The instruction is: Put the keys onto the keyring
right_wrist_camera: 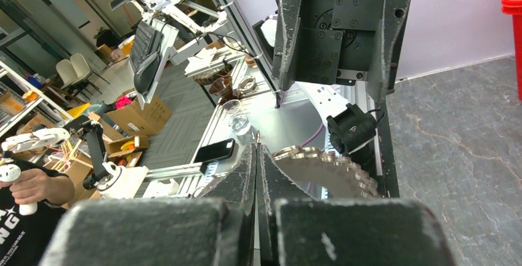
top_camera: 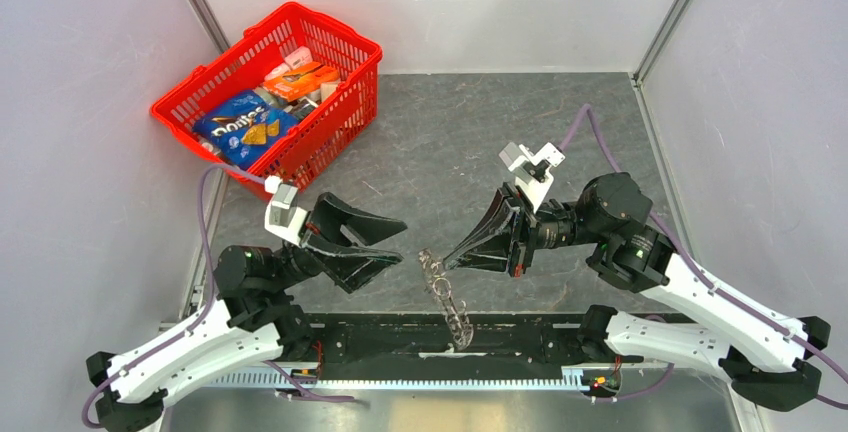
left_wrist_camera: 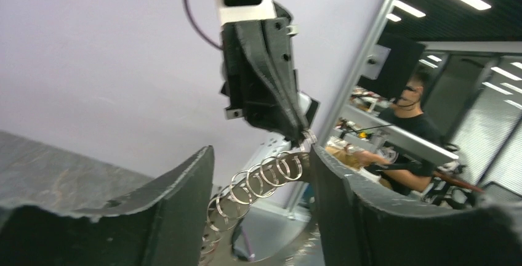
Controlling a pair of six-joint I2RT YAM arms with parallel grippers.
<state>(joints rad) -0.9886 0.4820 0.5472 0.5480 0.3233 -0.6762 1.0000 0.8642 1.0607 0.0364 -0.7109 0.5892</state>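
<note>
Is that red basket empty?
No, the red basket holds a blue Doritos bag and some small boxes.

A: What is seen beyond the work itself?

B: A red basket of open plastic mesh is set on a grey stone-patterned tabletop, which is spread out to the right of the basket.

A: What is held inside the basket?

B: A blue Doritos bag is laid in the basket's near end. An orange packet is tucked toward its far end, and a white-and-pink packet is lodged just behind that, against the far rim.

A: And around the basket?

B: A metal post is seen just behind the basket, and white walls are seen to its left and behind it.
</note>
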